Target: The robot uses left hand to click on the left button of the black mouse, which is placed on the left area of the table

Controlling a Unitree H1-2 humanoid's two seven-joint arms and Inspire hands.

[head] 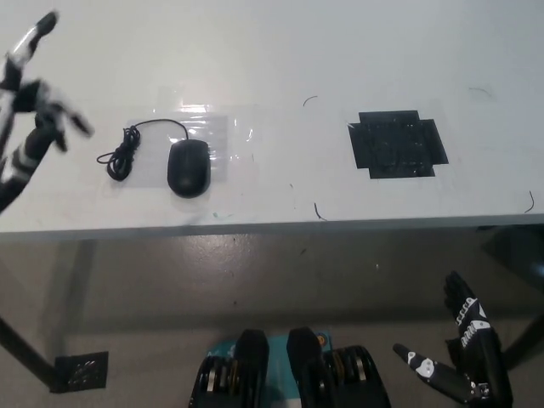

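Observation:
The black mouse point(189, 167) lies on the left part of the white table point(272, 51), on a patch of clear tape, with its coiled cable point(123, 151) trailing to its left. My white left hand point(34, 102) is raised over the table's far left edge, open with fingers spread, well to the left of the mouse and not touching it. My black right hand point(466, 340) rests open below the table's front edge at the lower right.
A black tape patch point(398, 144) marks the table's right half. The table's front edge point(272, 226) runs across the middle of the picture, with grey floor below. A table leg point(25, 353) stands at the lower left.

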